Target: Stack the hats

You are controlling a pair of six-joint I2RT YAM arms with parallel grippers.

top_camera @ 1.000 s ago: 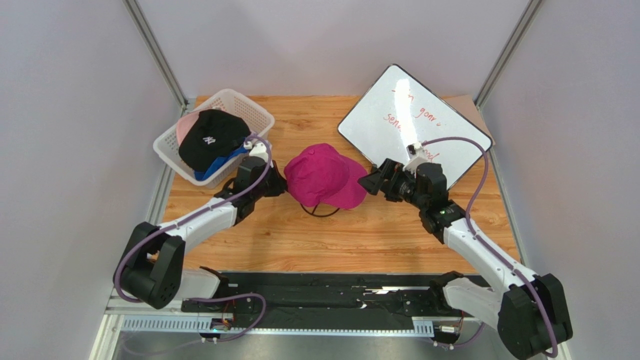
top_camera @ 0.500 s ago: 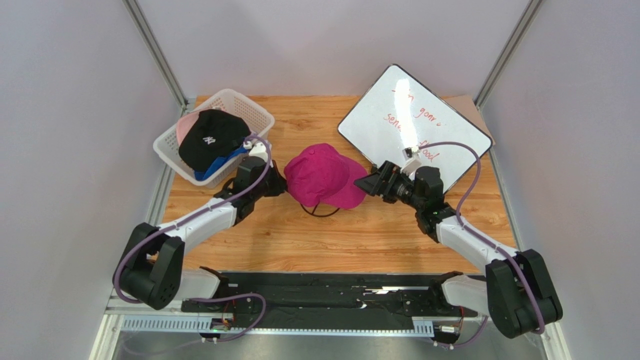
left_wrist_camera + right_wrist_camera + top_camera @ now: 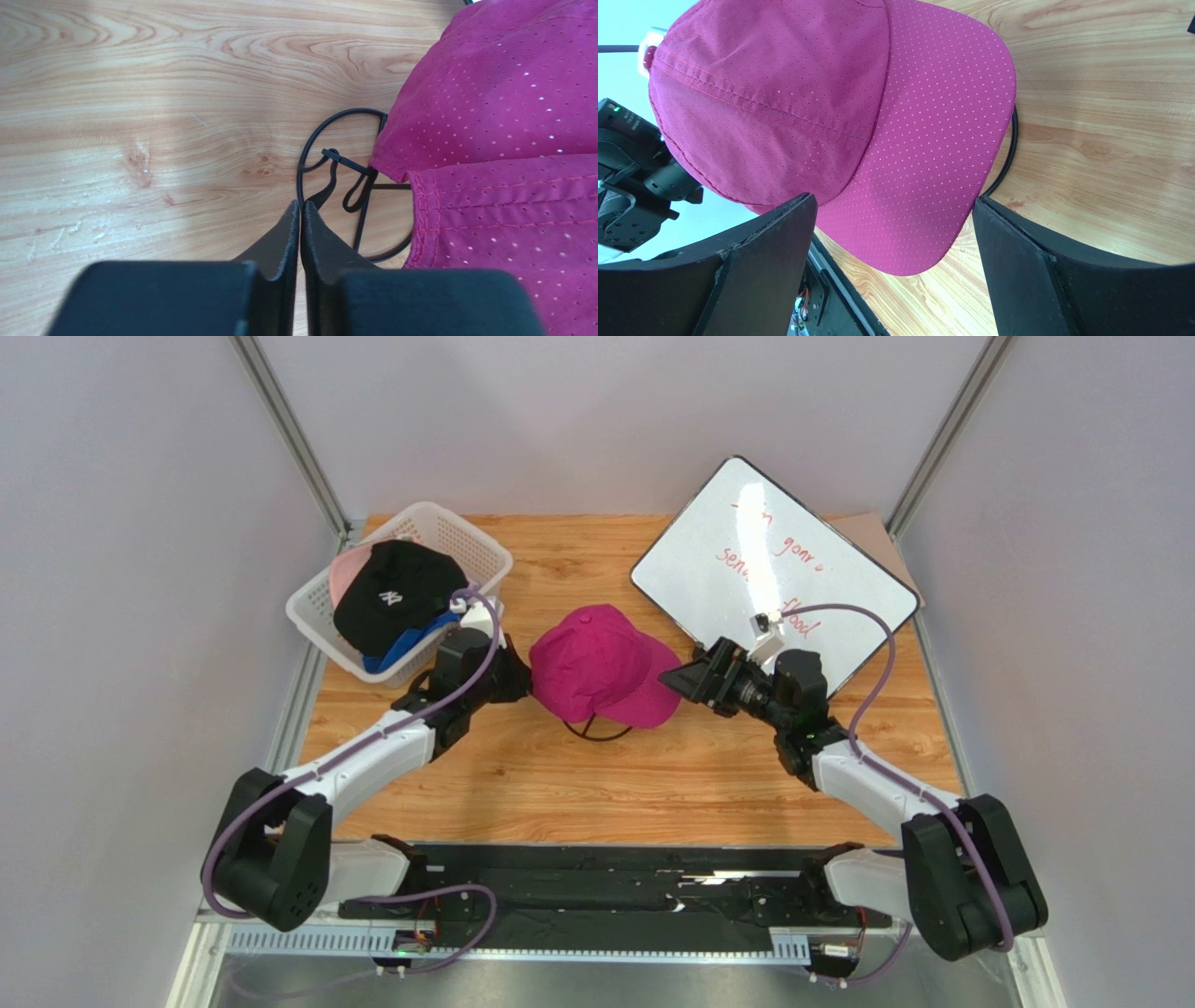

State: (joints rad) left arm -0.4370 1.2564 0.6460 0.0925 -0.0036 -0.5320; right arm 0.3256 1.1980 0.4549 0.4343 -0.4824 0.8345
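**Desk:** Which step are you on?

**Operator:** I'd say the first one is placed. The magenta cap (image 3: 606, 665) sits on the black wire stand (image 3: 337, 175) near the middle of the counter (image 3: 631, 770), with its brim toward my right arm. So the stack is one cap high.

**Desk:** And the tools?

**Operator:** My left tool (image 3: 300, 210) is pinched closed on nothing, just beside the cap's left side and low by the stand's ring. My right tool (image 3: 686, 678) is spread wide with a jaw on either side of the brim. It isn't clamping the brim, but I can't tell if it's touching.

**Desk:** What's in the basket?

**Operator:** The white mesh basket (image 3: 421, 525) is at the far left corner of the counter. The black NY cap (image 3: 393, 588) lies on top, a royal blue cap (image 3: 421, 637) pokes out under it, and a light pink cap (image 3: 348, 567) is at the far side.

**Desk:** Next move?

**Operator:** I think I fetch the black one. My left arm is nearest. That means opening the left tool, reaching over the rim and pinching crown or brim without dragging the blue cap along.
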